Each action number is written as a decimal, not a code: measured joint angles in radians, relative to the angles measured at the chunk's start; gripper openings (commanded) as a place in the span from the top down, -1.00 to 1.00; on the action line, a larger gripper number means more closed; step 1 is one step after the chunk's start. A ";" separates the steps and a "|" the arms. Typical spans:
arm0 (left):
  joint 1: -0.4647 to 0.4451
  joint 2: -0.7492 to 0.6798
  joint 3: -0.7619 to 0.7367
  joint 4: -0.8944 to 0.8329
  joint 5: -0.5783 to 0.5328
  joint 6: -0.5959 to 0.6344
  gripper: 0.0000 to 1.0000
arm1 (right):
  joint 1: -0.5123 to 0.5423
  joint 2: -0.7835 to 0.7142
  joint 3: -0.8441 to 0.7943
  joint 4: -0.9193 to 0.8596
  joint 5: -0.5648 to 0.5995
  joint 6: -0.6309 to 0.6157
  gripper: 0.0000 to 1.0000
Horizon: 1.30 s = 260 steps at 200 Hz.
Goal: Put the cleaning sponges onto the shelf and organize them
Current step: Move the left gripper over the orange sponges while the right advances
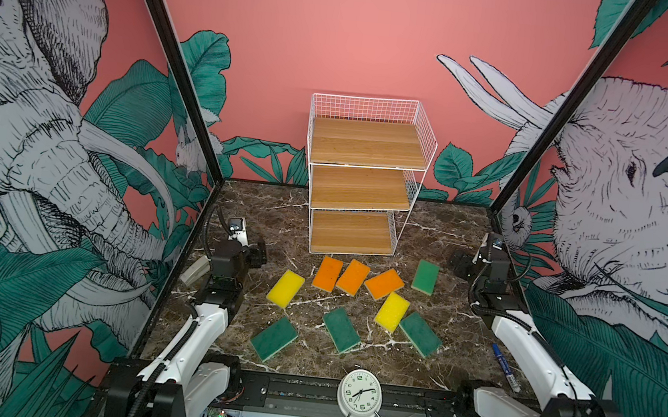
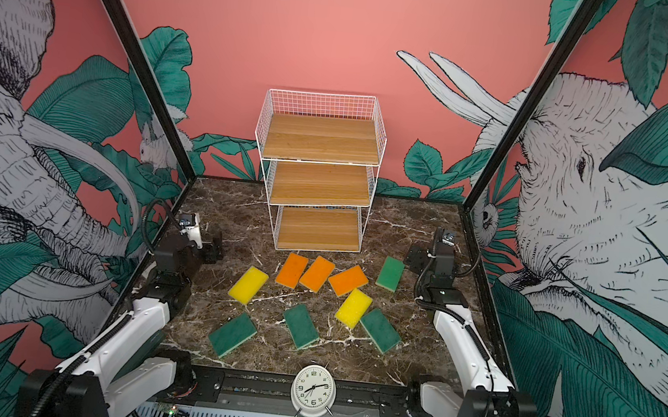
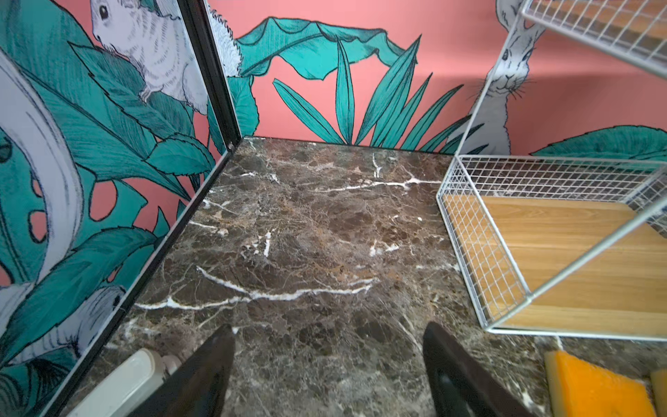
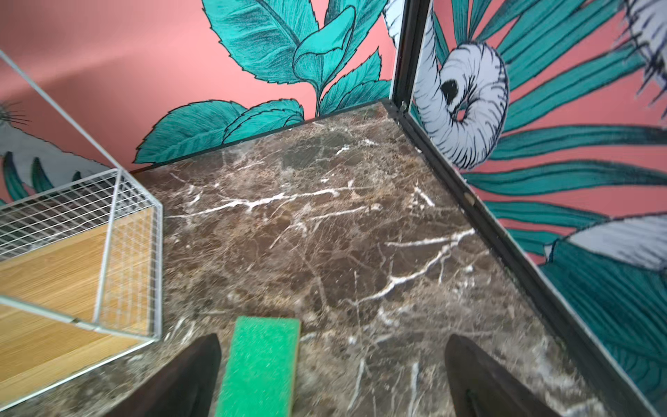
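The shelf (image 1: 365,143), white wire mesh with three bare wooden boards, stands at the back middle of the marble table. In front of it lie three orange sponges (image 1: 353,277), two yellow ones (image 1: 285,288) (image 1: 392,312) and several dark green ones (image 1: 340,329). My left gripper (image 1: 257,253) hovers open left of the shelf's lowest board (image 3: 577,260), nothing between its fingers (image 3: 223,346); an orange sponge (image 3: 595,390) lies off to one side. My right gripper (image 4: 334,341) is open right of the shelf, low over a green sponge (image 4: 260,364) lying beside one finger.
A white alarm clock (image 1: 359,395) stands at the table's front edge. A blue marker (image 1: 505,366) lies at the front right beside the right arm. A white oblong object (image 1: 195,270) rests against the left wall. Patterned walls close in the left, right and back.
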 measured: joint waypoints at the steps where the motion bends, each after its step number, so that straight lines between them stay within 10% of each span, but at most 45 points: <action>1: -0.003 -0.004 0.000 -0.005 0.000 -0.002 -0.64 | 0.003 -0.003 0.000 -0.008 0.000 0.005 -0.98; 147: -0.368 -0.121 0.032 -0.334 -0.055 -0.155 -0.62 | 0.305 0.000 0.099 -0.323 0.144 0.224 -0.98; 260: -0.669 0.292 0.183 -0.316 -0.134 -0.254 -0.60 | 0.330 -0.051 0.098 -0.364 0.203 0.135 -0.98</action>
